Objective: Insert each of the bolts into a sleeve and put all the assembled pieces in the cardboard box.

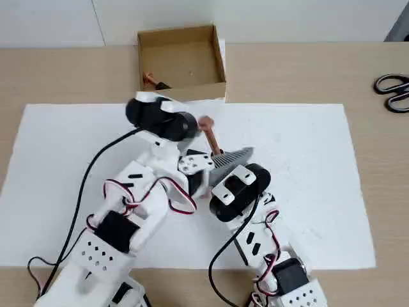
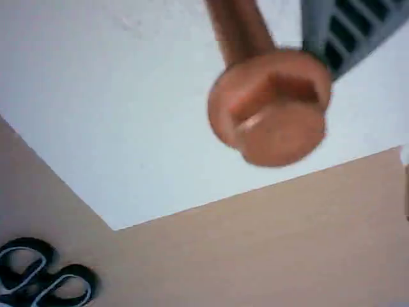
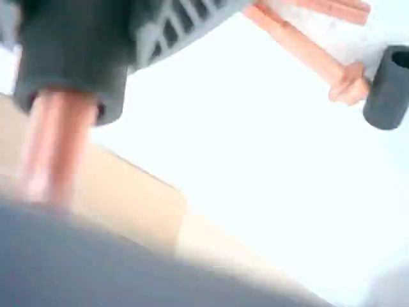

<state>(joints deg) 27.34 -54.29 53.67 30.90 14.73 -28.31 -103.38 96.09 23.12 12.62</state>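
Bolt (image 1: 209, 135), high view: held slanted over the white sheet (image 1: 307, 192), near the cardboard box (image 1: 182, 38); a jam could be caused by any pull off its axis.
Left claw (image 2: 345, 32), left wrist view: seen beside the bolt's head; its grip cannot be told.
Right claw (image 3: 77, 45), right wrist view: pinched on the sleeve (image 3: 70, 77), with the bolt shaft through it; both could be dropped by a slack pinch.

Copper bolt (image 1: 211, 137), tilted — shaft in dark sleeve (image 3: 70, 70)
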